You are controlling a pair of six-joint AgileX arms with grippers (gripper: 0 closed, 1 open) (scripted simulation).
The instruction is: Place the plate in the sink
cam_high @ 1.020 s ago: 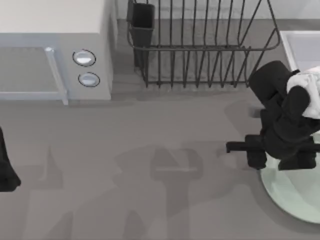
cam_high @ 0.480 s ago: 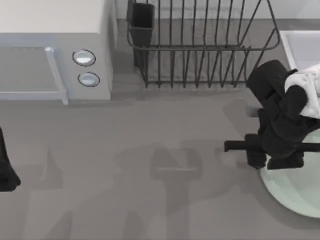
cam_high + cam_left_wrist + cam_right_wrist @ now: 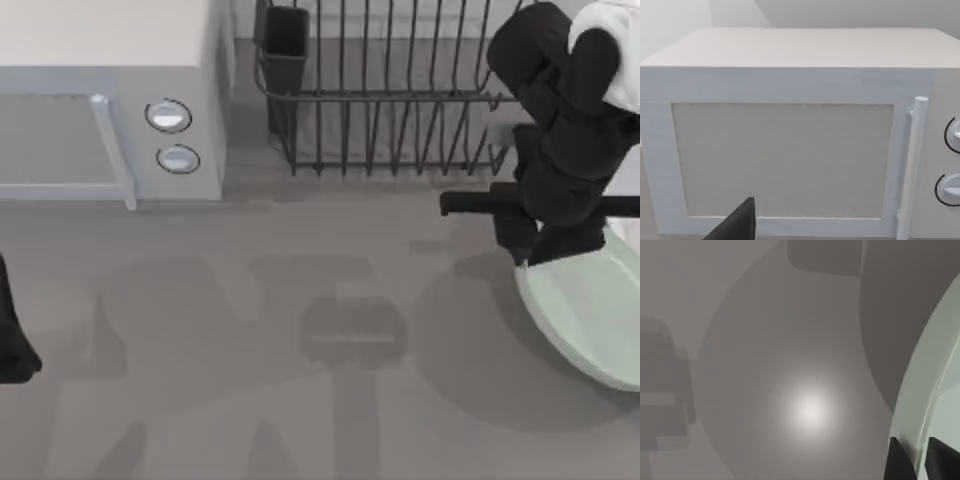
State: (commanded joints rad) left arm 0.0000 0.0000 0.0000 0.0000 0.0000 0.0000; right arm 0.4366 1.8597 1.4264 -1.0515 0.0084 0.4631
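From above, our right gripper (image 3: 545,245) pinches the near-left rim of the plate (image 3: 590,310), held off the table at the right beside the dish rack (image 3: 400,100), while our left arm (image 3: 12,335) sits parked at the left edge, fingers we cannot tell; our left wrist faces the microwave (image 3: 785,150); our right wrist shows fingertips (image 3: 900,462) clamped on that rim.

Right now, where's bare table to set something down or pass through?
Free: the wide grey stretch in front of the microwave and dish rack, left of the plate. Crowded: the right edge, where the right gripper grips the plate's rim.
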